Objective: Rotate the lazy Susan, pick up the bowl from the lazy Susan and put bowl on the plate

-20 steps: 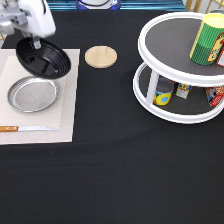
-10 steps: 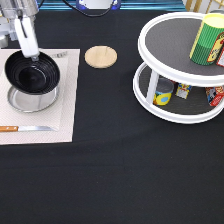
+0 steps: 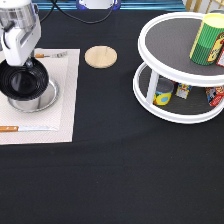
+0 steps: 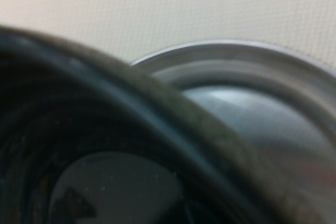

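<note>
My gripper is at the exterior view's left, over the beige placemat. It is shut on the far rim of the glossy black bowl. The bowl sits low over the silver plate and covers most of it; only the plate's right and bottom part shows. I cannot tell whether bowl and plate touch. In the wrist view the bowl's dark rim fills the foreground, with the plate just beyond it. The white two-tier lazy Susan stands at the right, with no bowl on it.
A green can stands on the lazy Susan's upper tier, and a small can and small boxes on the lower tier. A round wooden coaster lies between mat and turntable. A knife and a fork lie on the mat.
The gripper has carried the bowl down and towards the exterior view's left. The bowl went from tilted above the plate to nearly level over it.
</note>
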